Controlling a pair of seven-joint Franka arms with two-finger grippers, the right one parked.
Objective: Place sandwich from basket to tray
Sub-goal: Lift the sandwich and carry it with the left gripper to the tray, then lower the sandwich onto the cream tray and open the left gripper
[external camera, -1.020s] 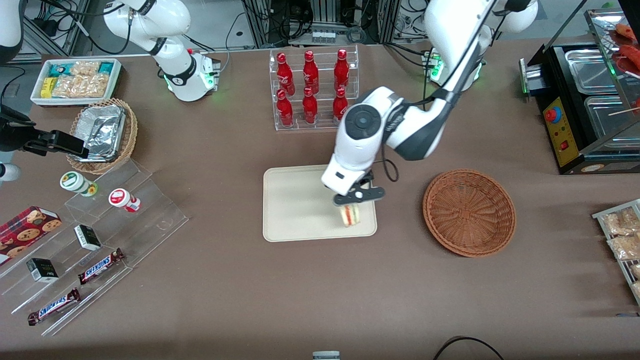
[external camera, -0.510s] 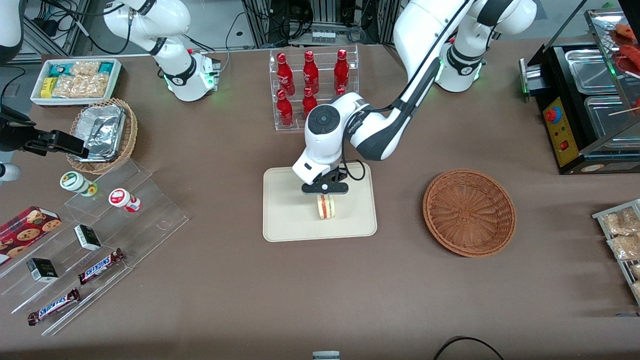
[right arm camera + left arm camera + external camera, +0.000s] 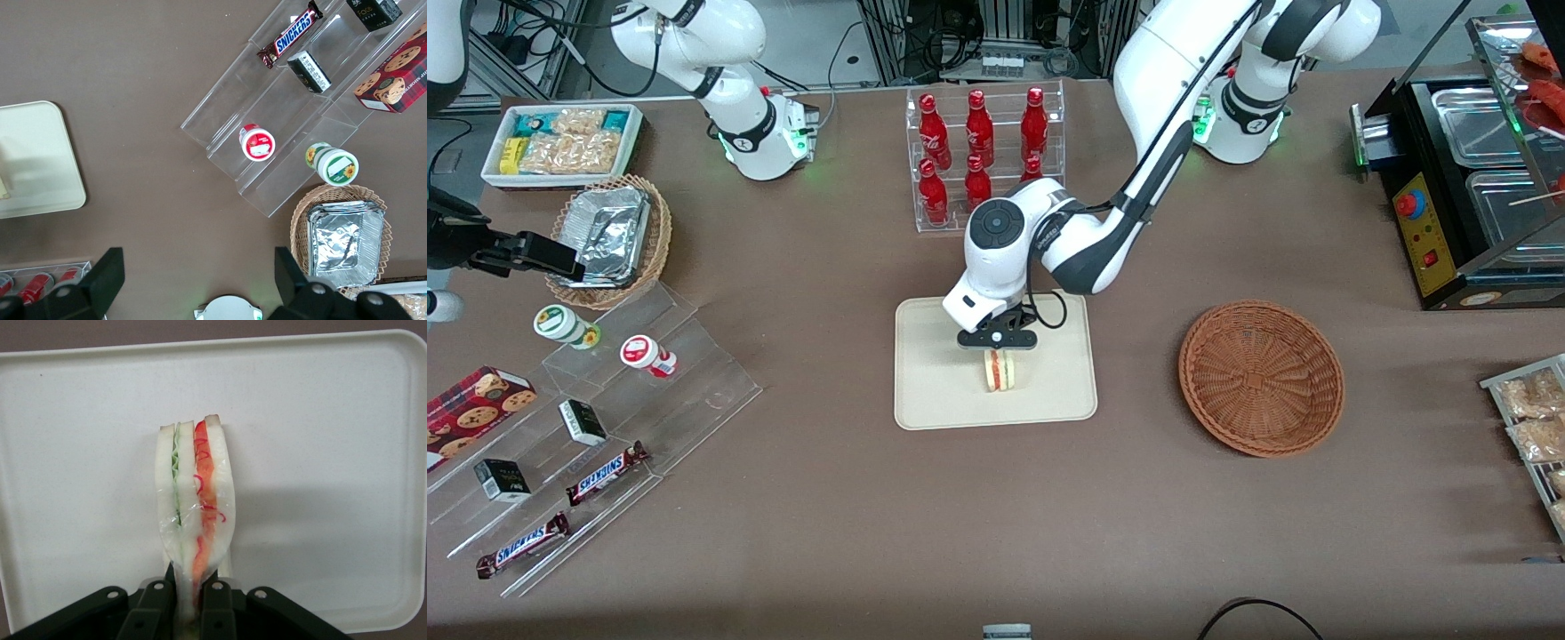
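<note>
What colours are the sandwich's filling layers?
Green beside red-orange, between white bread; clearest in the left wrist view, where the tool grips the sandwich over the tray.

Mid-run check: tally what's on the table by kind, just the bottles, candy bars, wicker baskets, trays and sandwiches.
Red bottles: 6
Snickers bars: 2
Wicker baskets, the brown basket and the foil basket: 2
The tray: 1
The sandwich, held by the gripper over the tray: 1
Total: 12

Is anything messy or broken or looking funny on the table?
Nothing looks spilled or broken. The only funny thing is the sandwich: it stands on its edge over the tray because the gripper pinches it with its fingers. The basket sits empty beside the tray.
</note>
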